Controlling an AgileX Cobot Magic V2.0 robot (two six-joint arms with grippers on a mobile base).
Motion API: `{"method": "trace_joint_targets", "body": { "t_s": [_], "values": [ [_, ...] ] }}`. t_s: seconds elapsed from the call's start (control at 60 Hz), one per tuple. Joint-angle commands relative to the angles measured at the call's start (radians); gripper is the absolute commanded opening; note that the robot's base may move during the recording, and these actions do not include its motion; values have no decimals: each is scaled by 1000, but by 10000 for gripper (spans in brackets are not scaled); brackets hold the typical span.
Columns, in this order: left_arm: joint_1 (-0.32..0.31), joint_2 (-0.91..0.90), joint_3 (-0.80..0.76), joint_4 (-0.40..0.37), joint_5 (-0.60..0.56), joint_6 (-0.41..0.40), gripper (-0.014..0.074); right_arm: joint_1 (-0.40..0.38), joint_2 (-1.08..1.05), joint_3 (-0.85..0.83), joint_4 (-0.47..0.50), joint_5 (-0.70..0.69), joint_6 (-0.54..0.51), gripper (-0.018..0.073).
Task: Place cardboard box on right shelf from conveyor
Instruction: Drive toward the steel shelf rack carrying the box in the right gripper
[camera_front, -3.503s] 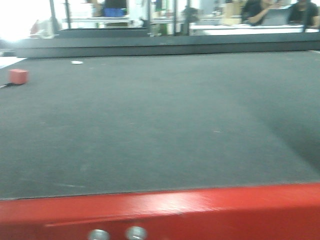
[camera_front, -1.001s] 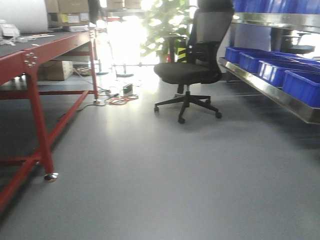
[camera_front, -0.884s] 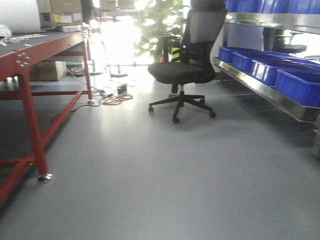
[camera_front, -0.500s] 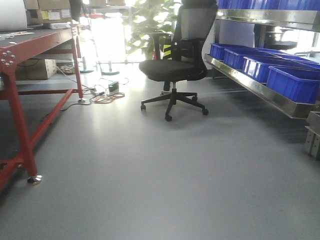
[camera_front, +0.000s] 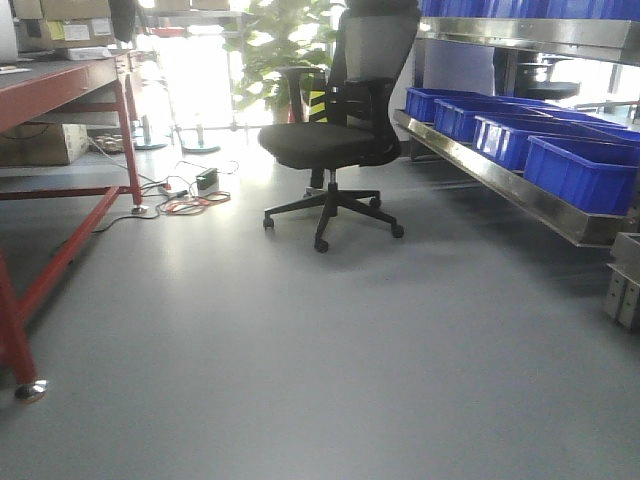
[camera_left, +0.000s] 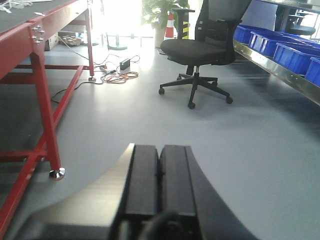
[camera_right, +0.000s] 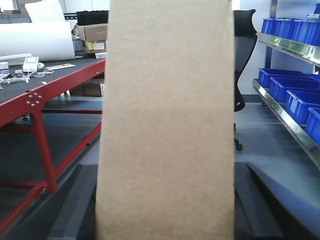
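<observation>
The tan cardboard box (camera_right: 167, 120) stands upright and fills the middle of the right wrist view. My right gripper (camera_right: 165, 205) is shut on it, with a dark finger on either side of the box (camera_right: 75, 200). My left gripper (camera_left: 159, 150) is shut with nothing in it and hangs above the grey floor. The right shelf (camera_front: 500, 185), a shiny steel rack, runs along the right side of the front view and also shows as the shelf lip (camera_right: 292, 127) in the right wrist view. The conveyor is out of view.
Blue bins (camera_front: 575, 165) sit on the shelf. A black office chair (camera_front: 335, 130) stands mid-floor ahead. The red-framed table (camera_front: 60, 85) is on the left, with cables (camera_front: 185, 195) on the floor behind it. A grey metal piece (camera_front: 625, 285) sits at the right edge.
The front view has swung from the conveyor belt round to the room. Over the last second, chair and table slid left and the shelf came further into view.
</observation>
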Motion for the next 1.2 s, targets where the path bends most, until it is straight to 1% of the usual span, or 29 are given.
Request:
{"method": "trace_joint_targets", "body": {
  "t_s": [0.0,1.184],
  "values": [
    [1,-17,8,-6,-86,0,-116,-5,18,-24,-24,-107,-12,150],
    [1,-17,8,-6,-86,0,-116,-5,18,-24,-24,-107,-12,150]
  ]
}}
